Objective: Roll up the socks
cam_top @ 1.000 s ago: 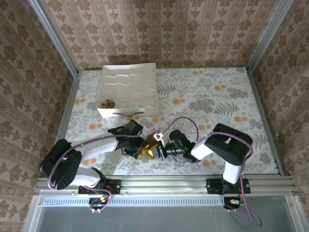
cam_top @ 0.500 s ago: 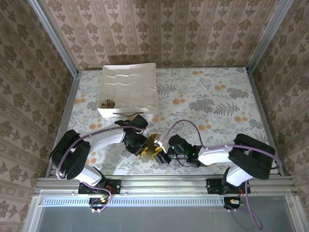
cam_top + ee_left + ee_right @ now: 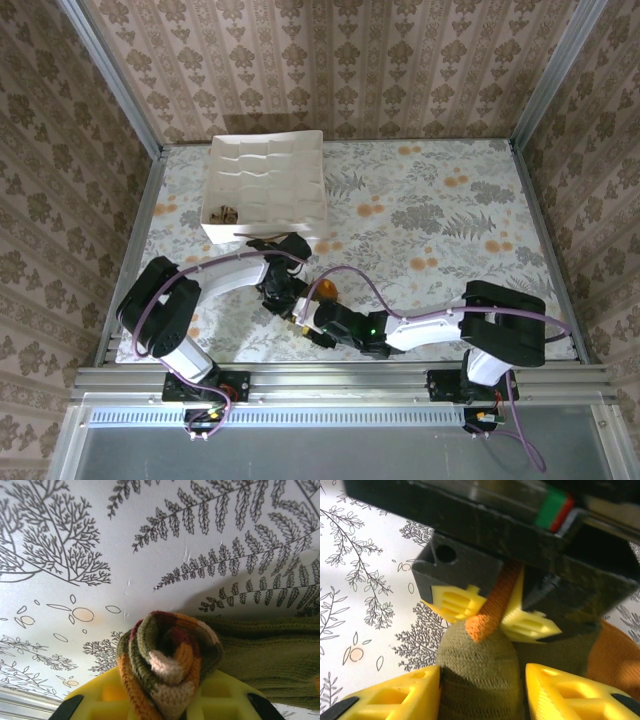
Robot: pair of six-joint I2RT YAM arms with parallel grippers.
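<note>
Green sock (image 3: pixel 327 292) lies near the table's (image 3: pixel 450 200) front edge, approx 7 o'clock from table centre in top view, w/ both arms meeting over it. Left gripper (image 3: pixel 492 612) comes in from 9 o'clock. Its fingers (image 3: pixel 454 603) are narrow, pinched on the sock's striped cuff. Left wrist cam shows the striped cuff end (brown, orange, cream bands) wadded between the yellow fingers, w/ the green body running off to 3 o'clock, flat on the table. Right gripper (image 3: pixel 482 692) reaches in from 4 o'clock, fingers (image 3: pixel 395 697) partly spread either side of the green roll, just beside it; can't tell if they press. White tray (image 3: pixel 265 230) sits at 10 o'clock, well apart from sock. Small brown lump (image 3: pixel 225 212) in its near-left pocket, too small to ID.
</note>
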